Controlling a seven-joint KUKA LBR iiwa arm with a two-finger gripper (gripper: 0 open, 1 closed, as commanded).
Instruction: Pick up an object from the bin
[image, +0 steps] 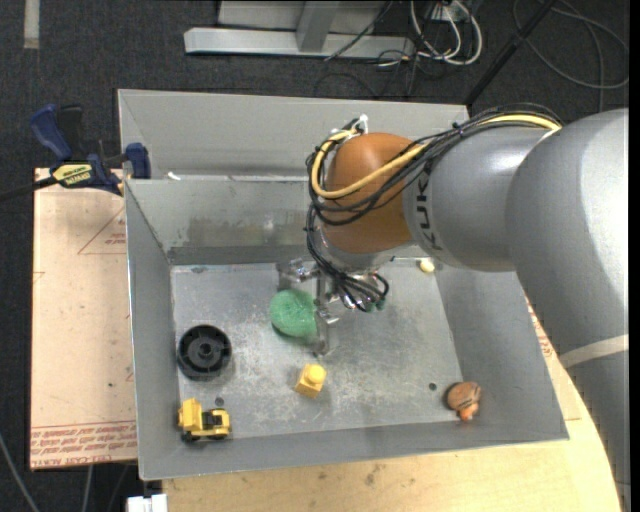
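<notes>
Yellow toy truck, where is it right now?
The yellow toy truck sits at the lower left of the bin in the camera view, just below the black wheel and left of the yellow block.

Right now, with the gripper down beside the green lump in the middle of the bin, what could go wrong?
1. The gripper sits at the right edge of the green lump, not centred on it, so a grasp may just clip it and shove it aside.
2. The small yellow block lies close in front; if the lump slides, it might knock the block.
</notes>
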